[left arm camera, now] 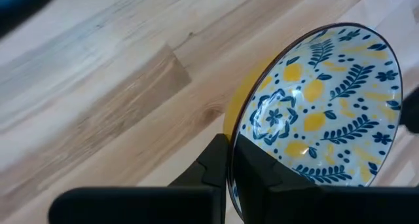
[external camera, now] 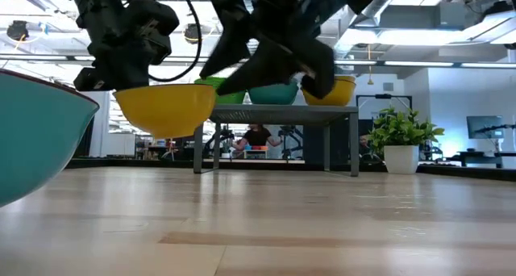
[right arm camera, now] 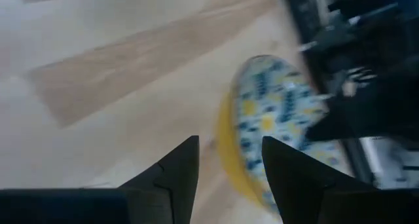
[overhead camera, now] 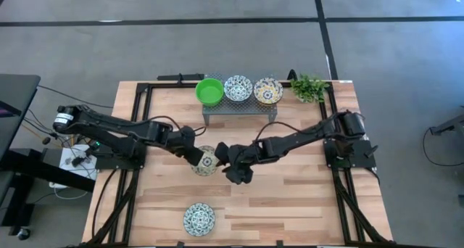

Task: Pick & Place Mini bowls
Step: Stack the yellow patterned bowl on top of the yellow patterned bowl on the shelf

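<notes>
Here the left gripper [overhead camera: 197,155] is clamped on the rim of a yellow-patterned bowl [overhead camera: 206,162], held above the table [overhead camera: 290,197]; the right gripper [overhead camera: 233,161], fingers spread and empty, hangs just beside it.

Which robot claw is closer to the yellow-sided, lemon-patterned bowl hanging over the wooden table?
Left. The left gripper is shut on the rim of the lemon-patterned bowl, holding it above the table. The right gripper is open just beside it, not touching.
</notes>
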You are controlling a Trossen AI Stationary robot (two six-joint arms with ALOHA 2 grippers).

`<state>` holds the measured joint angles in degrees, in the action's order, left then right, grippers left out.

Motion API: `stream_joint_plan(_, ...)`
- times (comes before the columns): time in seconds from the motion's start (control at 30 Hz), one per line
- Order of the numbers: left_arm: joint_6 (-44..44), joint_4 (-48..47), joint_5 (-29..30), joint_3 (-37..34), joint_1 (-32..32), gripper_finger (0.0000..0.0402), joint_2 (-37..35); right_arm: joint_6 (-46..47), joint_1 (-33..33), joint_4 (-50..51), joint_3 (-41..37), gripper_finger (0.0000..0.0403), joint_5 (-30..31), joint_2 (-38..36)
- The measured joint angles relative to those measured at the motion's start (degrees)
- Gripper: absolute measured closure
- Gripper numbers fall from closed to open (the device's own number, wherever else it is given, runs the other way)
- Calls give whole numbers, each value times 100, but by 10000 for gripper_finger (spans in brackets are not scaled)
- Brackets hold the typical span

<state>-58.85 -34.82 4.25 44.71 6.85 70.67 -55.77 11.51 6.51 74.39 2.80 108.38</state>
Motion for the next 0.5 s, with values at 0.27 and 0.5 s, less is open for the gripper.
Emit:
stream_joint_plan(0.27,36,21,-2,0,-15,384,0,-128,-255,-574,4,243,-57,-11)
stream_joint_plan(0.5,164,80,-35,-9,-52,382,4,-165,-379,-31,0,243,-560,-7)
